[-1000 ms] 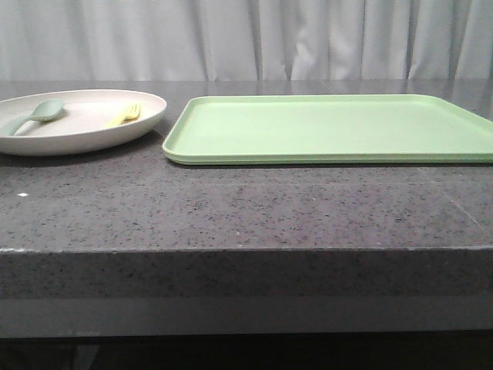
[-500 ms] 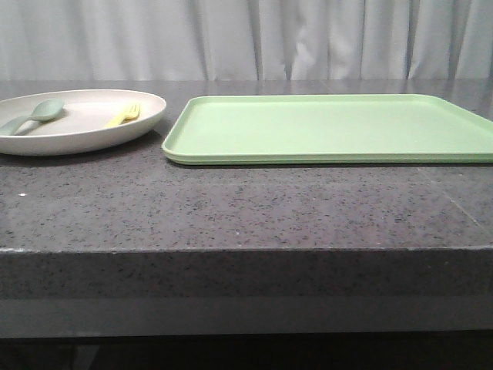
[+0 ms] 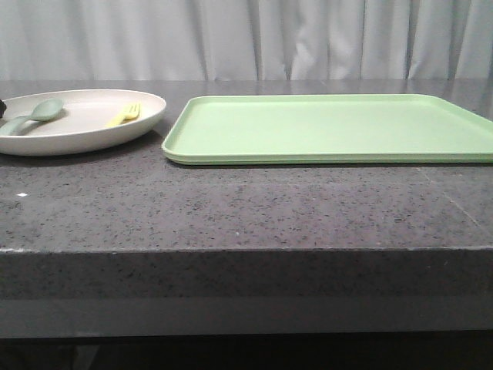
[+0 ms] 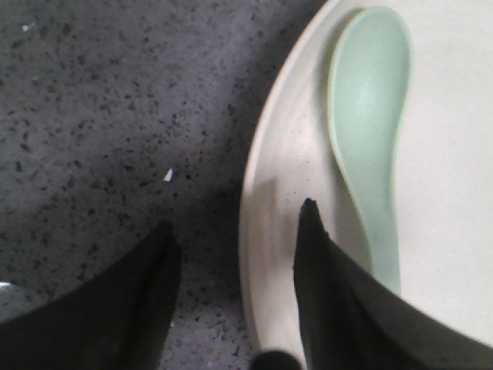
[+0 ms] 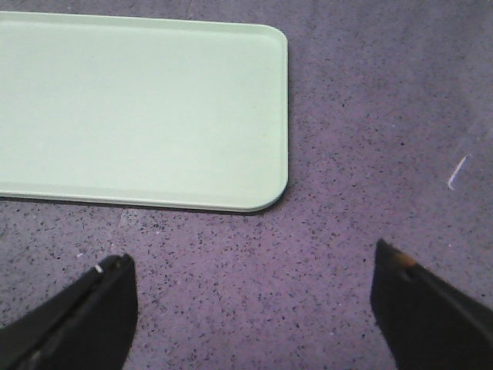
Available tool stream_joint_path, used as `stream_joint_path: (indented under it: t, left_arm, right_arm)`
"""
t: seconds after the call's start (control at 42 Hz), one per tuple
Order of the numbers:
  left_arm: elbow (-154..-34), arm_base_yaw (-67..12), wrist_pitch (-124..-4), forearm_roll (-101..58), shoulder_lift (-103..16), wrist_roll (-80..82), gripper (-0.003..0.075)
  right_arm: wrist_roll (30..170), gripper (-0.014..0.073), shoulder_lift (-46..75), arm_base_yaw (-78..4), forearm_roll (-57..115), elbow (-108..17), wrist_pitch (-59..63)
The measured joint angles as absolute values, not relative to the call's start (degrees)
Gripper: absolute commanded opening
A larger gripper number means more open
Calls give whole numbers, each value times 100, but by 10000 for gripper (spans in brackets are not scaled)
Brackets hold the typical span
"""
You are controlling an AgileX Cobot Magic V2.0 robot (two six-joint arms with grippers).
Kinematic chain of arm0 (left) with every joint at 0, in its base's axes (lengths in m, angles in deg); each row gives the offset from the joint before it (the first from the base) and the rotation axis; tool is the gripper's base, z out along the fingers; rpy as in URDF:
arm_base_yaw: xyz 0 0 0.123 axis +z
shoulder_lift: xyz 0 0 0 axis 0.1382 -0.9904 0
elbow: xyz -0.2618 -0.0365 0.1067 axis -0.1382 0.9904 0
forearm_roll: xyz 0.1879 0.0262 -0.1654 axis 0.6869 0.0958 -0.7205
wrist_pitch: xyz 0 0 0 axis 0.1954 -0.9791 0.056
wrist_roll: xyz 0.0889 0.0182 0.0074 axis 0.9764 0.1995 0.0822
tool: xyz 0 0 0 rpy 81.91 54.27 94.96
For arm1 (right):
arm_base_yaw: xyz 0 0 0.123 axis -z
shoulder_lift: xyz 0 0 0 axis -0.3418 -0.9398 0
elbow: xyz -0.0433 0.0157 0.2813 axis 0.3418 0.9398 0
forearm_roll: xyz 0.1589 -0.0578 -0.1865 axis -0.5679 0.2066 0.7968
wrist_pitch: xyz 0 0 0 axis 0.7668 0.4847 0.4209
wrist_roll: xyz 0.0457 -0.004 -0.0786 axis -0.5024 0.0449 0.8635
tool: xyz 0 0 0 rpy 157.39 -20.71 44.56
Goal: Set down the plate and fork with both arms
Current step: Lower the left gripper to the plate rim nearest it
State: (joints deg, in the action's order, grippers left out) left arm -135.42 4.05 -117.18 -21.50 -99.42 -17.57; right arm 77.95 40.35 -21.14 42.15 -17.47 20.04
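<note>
A dark speckled surface (image 3: 246, 208) is backed by pale curtains (image 3: 246, 38). On the plate (image 3: 92, 127) at far left, the fork (image 3: 125, 115) lies tines away, beside a spoon (image 3: 35, 114). The left claw (image 4: 235, 239) is spread astride the plate's rim; a dark tip has newly appeared there. The right claw (image 5: 254, 289) is spread near the tray (image 3: 331, 127).

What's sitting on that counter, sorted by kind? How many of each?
Plates: 1, the off-white plate
Trays: 1, the light-green tray
Forks: 1, the yellow fork, lying on the plate
Spoons: 1, the sage-green spoon, also on the plate
Total: 4
</note>
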Motion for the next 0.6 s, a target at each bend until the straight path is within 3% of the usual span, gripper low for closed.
stream_joint_path:
  t: [0.524, 0.595]
  left_arm:
    - [-13578, 325, -11618, -2218, -10083, -1757, -19]
    - [-13578, 325, -11603, -2267, -10083, -1757, -18]
  right_arm:
    - [7795, 635, 4035, -2114, 4215, -1747, 2004]
    - [7795, 635, 4035, -2114, 4215, -1747, 2004]
